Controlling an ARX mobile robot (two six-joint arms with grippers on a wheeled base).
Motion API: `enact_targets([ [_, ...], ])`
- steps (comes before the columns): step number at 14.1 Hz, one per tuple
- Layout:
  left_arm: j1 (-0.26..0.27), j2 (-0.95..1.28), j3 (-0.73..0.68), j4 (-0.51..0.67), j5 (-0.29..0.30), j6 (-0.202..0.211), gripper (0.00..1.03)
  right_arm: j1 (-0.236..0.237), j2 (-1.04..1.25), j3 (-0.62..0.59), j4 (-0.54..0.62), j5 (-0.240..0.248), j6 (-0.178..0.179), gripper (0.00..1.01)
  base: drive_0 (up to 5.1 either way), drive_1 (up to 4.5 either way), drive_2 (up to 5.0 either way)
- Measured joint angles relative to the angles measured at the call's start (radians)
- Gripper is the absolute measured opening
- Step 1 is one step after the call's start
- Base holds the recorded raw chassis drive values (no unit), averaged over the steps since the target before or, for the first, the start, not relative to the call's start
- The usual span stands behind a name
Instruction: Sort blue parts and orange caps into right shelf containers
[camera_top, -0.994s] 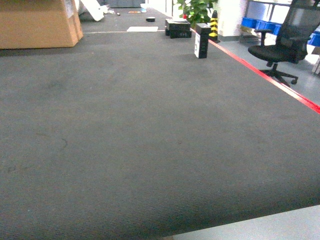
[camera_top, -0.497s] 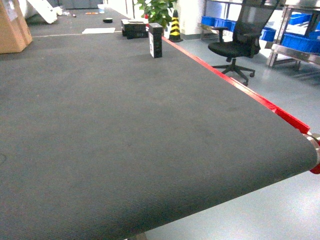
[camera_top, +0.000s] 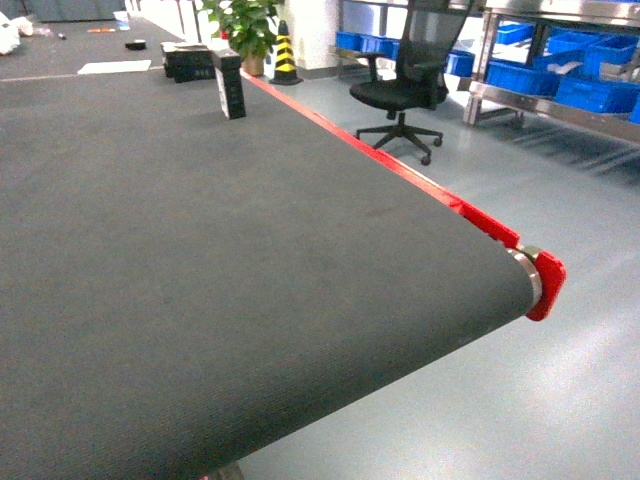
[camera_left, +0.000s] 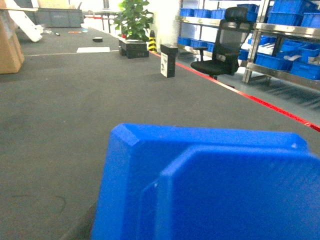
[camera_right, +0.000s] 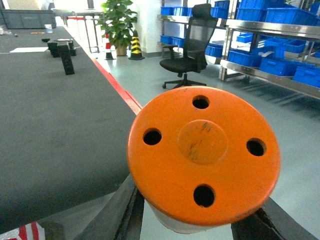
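Observation:
In the left wrist view a large blue part (camera_left: 210, 185) fills the lower frame, held above the dark belt (camera_left: 60, 125). It covers my left gripper's fingers. In the right wrist view a round orange cap (camera_right: 202, 157) with several holes sits on a white body. My right gripper (camera_right: 200, 222) is shut on it, with a dark finger (camera_right: 122, 215) on each side. The right shelf containers (camera_top: 598, 92) are bright blue bins on a metal rack at the far right; they also show as blue bins (camera_right: 272, 64) in the right wrist view. Neither gripper appears in the head view.
The dark belt (camera_top: 200, 250) ends at a red end cap (camera_top: 546, 285), with a red edge strip (camera_top: 400, 170) along its right side. A black office chair (camera_top: 405, 85) stands on the grey floor before the rack. A black box (camera_top: 231, 83), a plant (camera_top: 240, 25) and a striped cone (camera_top: 283, 55) lie far back.
The head view has swung to the right. The cardboard box has left the frame, and the belt's red end, the floor and the rack of blue bins have come in.

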Motion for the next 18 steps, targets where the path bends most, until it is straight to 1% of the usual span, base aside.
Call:
enact_targets([
  [18, 0.0, 0.0, 0.0, 0.0, 0.0, 0.0, 0.44, 0.0, 0.0, 0.0, 0.0, 0.0, 0.0, 0.42, -1.6, -1.59, -1.6],
])
